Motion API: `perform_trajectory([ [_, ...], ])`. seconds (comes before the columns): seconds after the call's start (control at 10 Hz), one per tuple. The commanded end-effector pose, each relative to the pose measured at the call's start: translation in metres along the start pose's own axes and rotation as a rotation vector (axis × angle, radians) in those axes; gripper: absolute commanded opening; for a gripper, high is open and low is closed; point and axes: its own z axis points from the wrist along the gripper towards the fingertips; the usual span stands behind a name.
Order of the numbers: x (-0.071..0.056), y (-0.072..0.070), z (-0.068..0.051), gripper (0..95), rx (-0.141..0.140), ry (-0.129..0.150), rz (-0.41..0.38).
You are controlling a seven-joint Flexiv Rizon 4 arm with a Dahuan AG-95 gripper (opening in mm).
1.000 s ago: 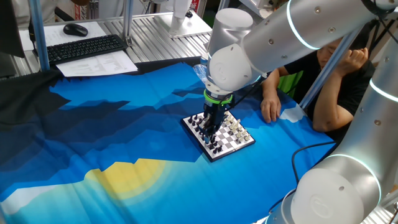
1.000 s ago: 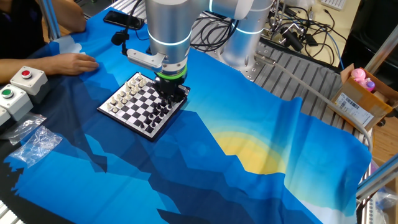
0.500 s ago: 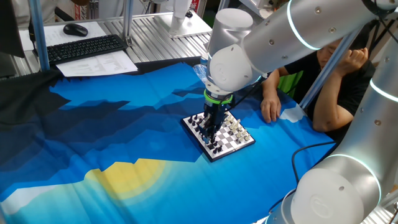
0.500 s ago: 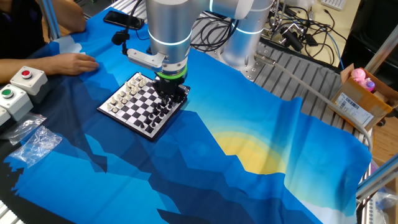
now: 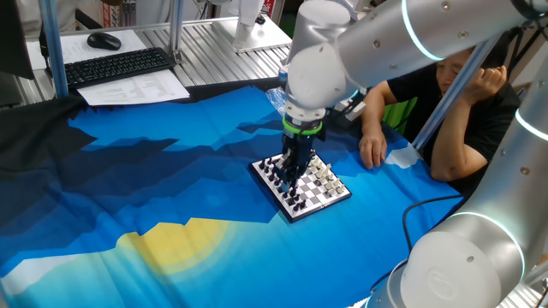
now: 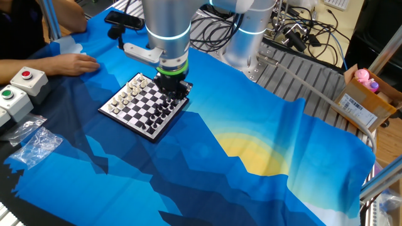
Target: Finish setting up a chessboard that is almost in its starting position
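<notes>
The small chessboard point(image 5: 272, 194) lies on the blue cloth, with black pieces along one side and white pieces along the other. It also shows in the other fixed view point(image 6: 125, 125). My gripper point(image 5: 291, 176) points straight down over the black pieces' side, its dark fingertips close above them. In the other fixed view the gripper point(image 6: 169, 100) hangs over the board's right edge. The fingers stand close together. They blend with the dark pieces, so I cannot tell whether they hold one.
A person's hand point(image 5: 372, 152) rests on the cloth by the white side, also in the other view point(image 6: 76, 63). Button boxes point(image 6: 19, 85) and a plastic bag point(image 6: 34, 144) lie left of the board. A keyboard point(image 5: 116, 67) and papers sit at the back.
The arm's wrist has risen a little above the board's black side over the last half second. The board and the person's hand have not moved.
</notes>
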Motion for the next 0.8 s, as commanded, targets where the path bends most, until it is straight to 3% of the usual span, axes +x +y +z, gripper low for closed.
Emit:
perform_trajectory([
  [0.1,-0.001,0.016,-0.018,0.0,0.000,-0.009,0.045],
  [0.4,-0.008,0.038,-0.033,0.0,-0.015,-0.002,0.094],
  [0.8,-0.007,0.061,-0.041,0.0,-0.015,0.003,0.126],
])
